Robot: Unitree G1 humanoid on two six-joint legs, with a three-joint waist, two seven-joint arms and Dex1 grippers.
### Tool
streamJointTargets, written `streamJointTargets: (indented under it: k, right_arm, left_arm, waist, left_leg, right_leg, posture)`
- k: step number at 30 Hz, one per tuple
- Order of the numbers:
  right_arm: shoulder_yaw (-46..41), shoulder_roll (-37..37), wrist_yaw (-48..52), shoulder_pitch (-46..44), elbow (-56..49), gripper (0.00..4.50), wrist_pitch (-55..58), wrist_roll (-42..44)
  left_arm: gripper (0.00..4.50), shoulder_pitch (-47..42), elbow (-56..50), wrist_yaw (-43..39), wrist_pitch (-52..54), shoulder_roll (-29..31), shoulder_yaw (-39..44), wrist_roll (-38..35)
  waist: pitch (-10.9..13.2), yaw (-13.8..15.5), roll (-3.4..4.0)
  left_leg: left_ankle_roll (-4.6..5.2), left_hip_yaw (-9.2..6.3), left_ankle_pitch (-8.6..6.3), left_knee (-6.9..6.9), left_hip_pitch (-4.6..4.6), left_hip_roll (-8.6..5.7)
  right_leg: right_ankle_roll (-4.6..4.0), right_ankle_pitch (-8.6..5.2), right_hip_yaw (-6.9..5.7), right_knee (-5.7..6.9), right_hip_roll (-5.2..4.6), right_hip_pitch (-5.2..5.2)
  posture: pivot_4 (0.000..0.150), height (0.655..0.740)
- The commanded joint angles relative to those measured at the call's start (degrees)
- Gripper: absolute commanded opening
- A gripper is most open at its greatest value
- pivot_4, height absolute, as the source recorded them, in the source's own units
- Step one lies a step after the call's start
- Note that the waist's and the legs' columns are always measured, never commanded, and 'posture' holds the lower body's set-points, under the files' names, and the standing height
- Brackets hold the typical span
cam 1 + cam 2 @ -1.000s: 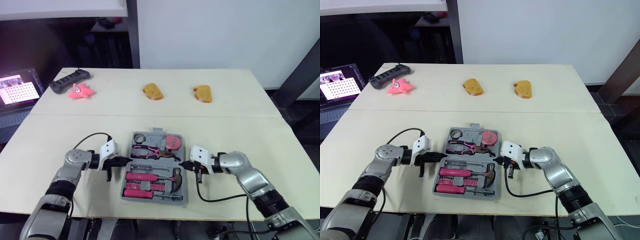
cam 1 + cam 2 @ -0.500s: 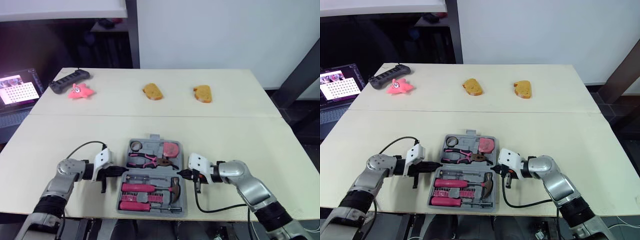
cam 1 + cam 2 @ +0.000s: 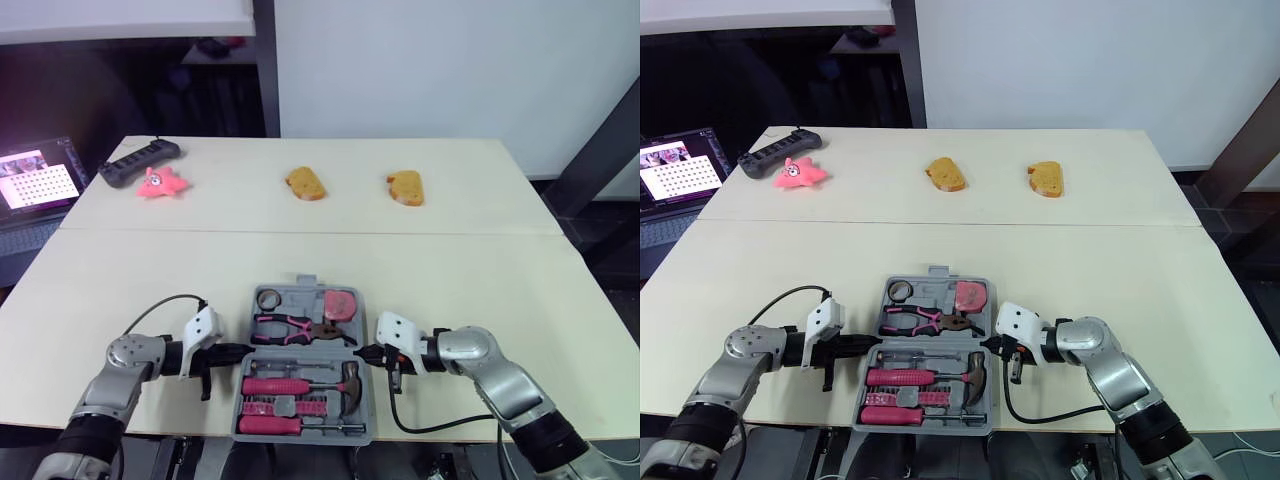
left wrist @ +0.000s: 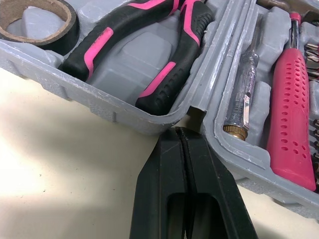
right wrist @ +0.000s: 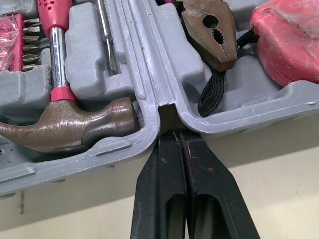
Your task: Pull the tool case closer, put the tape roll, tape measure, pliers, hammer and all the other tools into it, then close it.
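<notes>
At the near edge of the table, the tool case (image 3: 303, 285) now sits closer to me than it did a second ago; I dragged it in from both sides; the left gripper (image 3: 238, 352) and right gripper (image 3: 362, 352) are each pinched fully together, holding nothing, tips wedged into the hinge notches; tape roll (image 3: 268, 297), pliers (image 3: 295, 326), tape measure (image 3: 342, 303) and hammer (image 3: 345, 375) lie in their slots; I judge the pull about done, with only closing left.

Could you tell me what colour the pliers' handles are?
Black with pink panels on the pliers, clearest in the left wrist view.
</notes>
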Motion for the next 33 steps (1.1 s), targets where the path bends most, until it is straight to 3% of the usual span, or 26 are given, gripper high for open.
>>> streamJointTargets:
  k: [1,24,33]
  right_arm:
    - [1.5,1.9,0.6,-1.5,-1.3,0.07,-1.2,1.5]
    - [0.0,0.9,1.1,-3.7,3.2,0.07,-2.7,1.1]
    - [-6.6,-6.0,1.5,0.7,1.6,0.07,-1.9,3.4]
  left_arm:
    - [0.00,-1.9,1.4,0.4,-0.7,-1.0,-2.0,1.0]
    - [0.00,-3.8,4.5,1.3,-2.3,-0.9,-1.3,1.2]
    - [0.00,0.3,3.8,0.9,-2.3,5.3,7.1,-4.2]
  waist:
    - [0.0,0.0,0.00]
    - [0.0,0.1,0.00]
    - [0.0,-0.1,-0.02]
  left_leg:
    - [0.00,0.00,0.00,0.00,0.00,0.00]
    - [-0.01,0.00,0.01,0.03,0.03,0.00]
    - [-0.01,0.00,0.00,0.02,0.02,0.00]
  right_leg:
    - [0.00,0.00,0.01,0.00,0.00,0.01]
    - [-0.10,-0.04,0.02,0.00,0.00,0.04]
    - [-0.09,-0.04,0.03,0.00,0.00,0.02]
  posture:
    - [0.150,0.7080]
    - [0.150,0.7080]
    - [0.150,0.7080]
